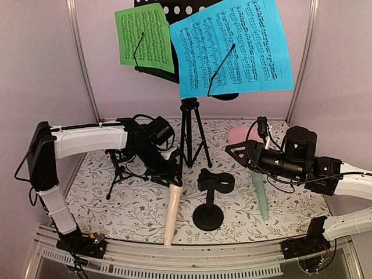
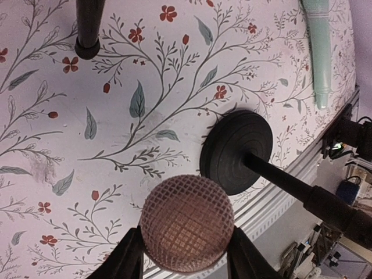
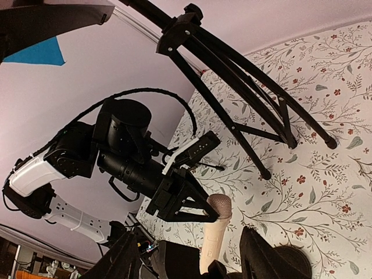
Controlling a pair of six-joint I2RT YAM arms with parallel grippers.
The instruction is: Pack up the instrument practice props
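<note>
Firstly, at the far left the small black tripod mic holder [image 1: 119,170] stands on the flowered table cover [image 1: 139,215], close under the left forearm. If this arm sinks or swings back, it can knock the light holder over.

Next to it, the left gripper [image 1: 172,175] is clamped on the round mesh head of the long beige toy microphone [image 1: 170,215], whose body slopes down toward the near edge of the table. The hold is on a ball shape, with only the two fingers [image 2: 125,258] at its sides. I judge that the microphone can turn in the grip or slip out, and then roll over the near edge. Whether its tail touches the cover, I cannot tell.

Just to the right stands the black mic holder with a round disc base [image 1: 208,216]. The tail of the microphone can hit it in a move to the right.

Behind, in the middle, the black perforated tripod music stand [image 1: 189,131] carries the green sheet-music page [image 1: 144,38] and the blue sheet-music page [image 1: 232,49]. Its legs are near both arms, and a push on one leg can tip the stand and drop the pages.

Further right, the mint toy microphone [image 1: 263,200] lies on the cover under the right arm. The right gripper [image 1: 238,156] has its jaws apart and holds nothing. It points left, toward the disc-base holder, so the two grippers can collide in the middle. The round pink plate [image 1: 238,135] lies at the back, behind the right gripper, and is not for packing.
</note>
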